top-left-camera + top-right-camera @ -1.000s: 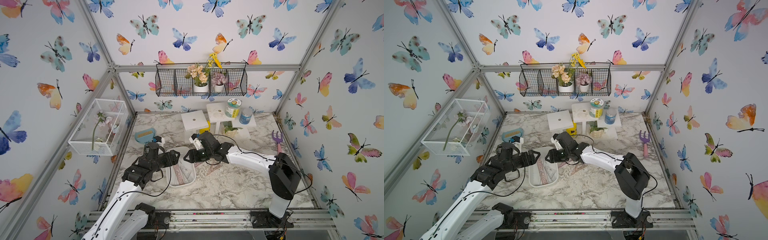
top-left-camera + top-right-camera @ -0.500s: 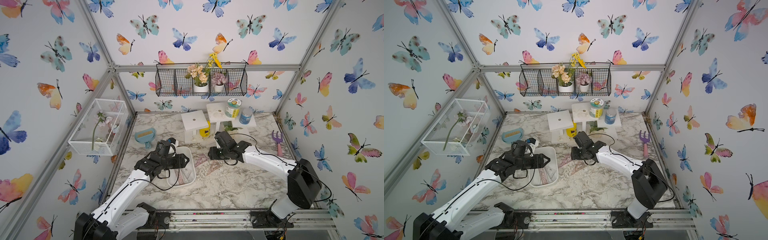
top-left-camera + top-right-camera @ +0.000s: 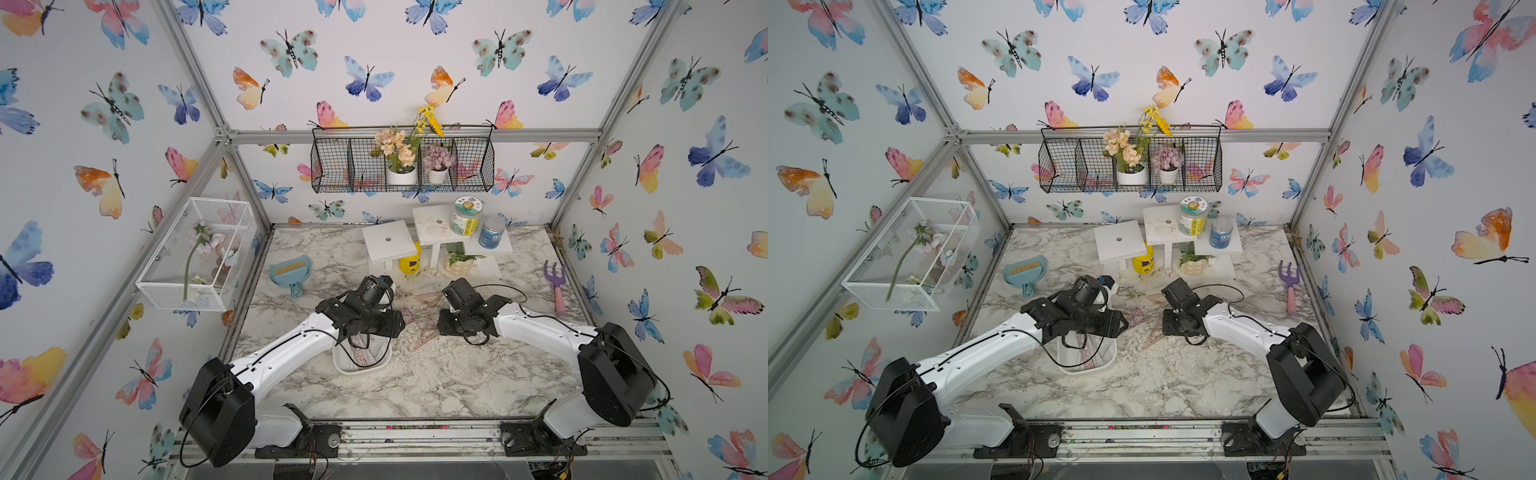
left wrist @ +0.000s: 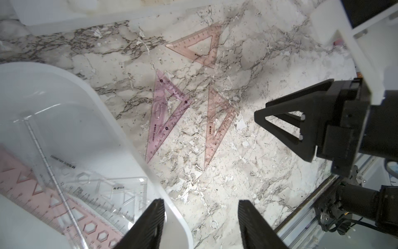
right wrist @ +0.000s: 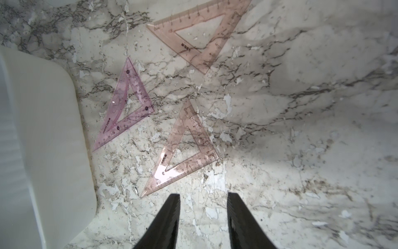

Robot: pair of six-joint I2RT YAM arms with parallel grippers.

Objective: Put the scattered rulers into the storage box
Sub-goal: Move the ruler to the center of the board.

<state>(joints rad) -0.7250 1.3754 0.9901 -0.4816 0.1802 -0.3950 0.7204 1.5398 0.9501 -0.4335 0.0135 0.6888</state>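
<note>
The white storage box [image 3: 343, 369] lies under my left wrist, with a pink stencil ruler [image 4: 43, 194], a clear straight ruler and a clear set square [image 4: 120, 189] inside. Three rulers lie on the marble between the arms: a pink set square [image 4: 198, 46], a purple one [image 4: 163, 114] and another pink one [image 5: 185, 151]. My left gripper [image 4: 201, 207] is open above the box's rim [image 4: 137, 138], one finger over the wall. My right gripper [image 5: 203, 200] is open and empty just short of the near pink set square. In both top views the grippers [image 3: 395, 324] [image 3: 442, 322] face each other.
A blue dustpan brush [image 3: 289, 270] lies at the back left. A purple-and-pink toy fork [image 3: 557, 286] is by the right wall. White stands [image 3: 388, 243] with jars and a yellow container fill the back. A white mesh basket [image 3: 199, 253] hangs left.
My right gripper has drawn back to the right, away from the box, and its jaws have narrowed. My left gripper has shifted right over the box's edge and narrowed too.
</note>
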